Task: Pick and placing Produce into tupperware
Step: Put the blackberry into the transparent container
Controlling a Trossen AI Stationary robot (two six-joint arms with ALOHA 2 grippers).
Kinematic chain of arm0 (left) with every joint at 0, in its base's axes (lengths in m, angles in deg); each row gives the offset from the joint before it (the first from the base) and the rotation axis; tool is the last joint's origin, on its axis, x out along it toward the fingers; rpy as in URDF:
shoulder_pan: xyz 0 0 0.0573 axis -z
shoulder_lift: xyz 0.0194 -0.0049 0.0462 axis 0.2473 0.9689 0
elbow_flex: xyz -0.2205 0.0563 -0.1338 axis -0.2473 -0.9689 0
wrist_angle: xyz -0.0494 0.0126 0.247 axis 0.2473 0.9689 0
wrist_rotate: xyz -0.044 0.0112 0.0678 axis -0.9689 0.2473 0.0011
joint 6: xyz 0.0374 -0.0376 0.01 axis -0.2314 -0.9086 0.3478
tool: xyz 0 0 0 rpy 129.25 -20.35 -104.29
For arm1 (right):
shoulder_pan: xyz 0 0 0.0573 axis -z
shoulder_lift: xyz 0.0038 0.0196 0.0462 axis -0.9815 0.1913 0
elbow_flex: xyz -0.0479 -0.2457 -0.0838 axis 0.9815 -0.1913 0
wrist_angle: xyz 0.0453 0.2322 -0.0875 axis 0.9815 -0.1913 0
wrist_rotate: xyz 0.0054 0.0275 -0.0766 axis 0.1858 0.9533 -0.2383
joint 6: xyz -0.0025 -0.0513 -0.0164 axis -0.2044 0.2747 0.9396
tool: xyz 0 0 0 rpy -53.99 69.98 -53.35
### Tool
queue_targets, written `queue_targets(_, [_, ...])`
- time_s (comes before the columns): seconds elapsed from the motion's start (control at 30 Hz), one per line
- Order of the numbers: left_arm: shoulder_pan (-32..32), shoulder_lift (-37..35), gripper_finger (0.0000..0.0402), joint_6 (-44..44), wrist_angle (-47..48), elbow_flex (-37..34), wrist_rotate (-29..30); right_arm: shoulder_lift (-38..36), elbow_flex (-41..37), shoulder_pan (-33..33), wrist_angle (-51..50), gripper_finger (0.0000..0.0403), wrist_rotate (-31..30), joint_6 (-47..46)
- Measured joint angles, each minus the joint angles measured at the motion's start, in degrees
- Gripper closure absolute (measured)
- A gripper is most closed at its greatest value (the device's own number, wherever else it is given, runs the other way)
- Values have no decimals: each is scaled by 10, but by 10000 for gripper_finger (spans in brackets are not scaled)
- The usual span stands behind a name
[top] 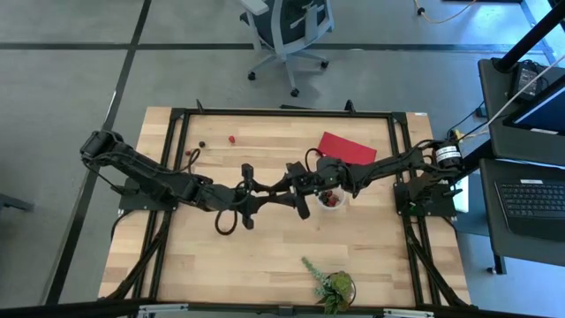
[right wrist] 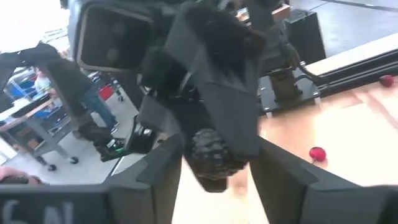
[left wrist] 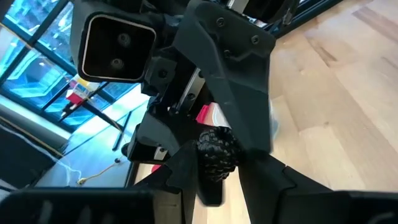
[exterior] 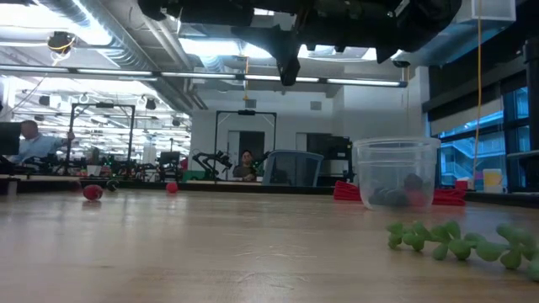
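I can read no text, label, brand, number or sign from my station. In the right wrist view there are pale marks on the dark body (right wrist: 43,208) below the gripper's fingers, perhaps letters, but I cannot make them out. The open laptop (top: 534,199) beside the table shows only a keyboard, with nothing on it that I can read.

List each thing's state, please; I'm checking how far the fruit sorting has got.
Left tool: shut on dark berry, above the table.
Right tool: open, fingers either side of that berry.
Cup: upright, some fruit inside.
Red fruit: loose on table.
Plant: lying on table.
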Motion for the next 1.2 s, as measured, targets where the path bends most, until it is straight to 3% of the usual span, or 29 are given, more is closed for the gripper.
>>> queue_targets(0.23, [-8, -1, 305, 8, 1, 0, -24, 0, 0, 0, -3, 282, 18, 17])
queue_targets(0.87, [-1, -1, 302, -11, 9, 0, -44, 0, 0, 0, -7, 281, 26, 20])
queue_targets(1.2, [-2, -1, 206, -104, 52, 2, -45, -8, 0, 16, -46, 281, 27, 44])
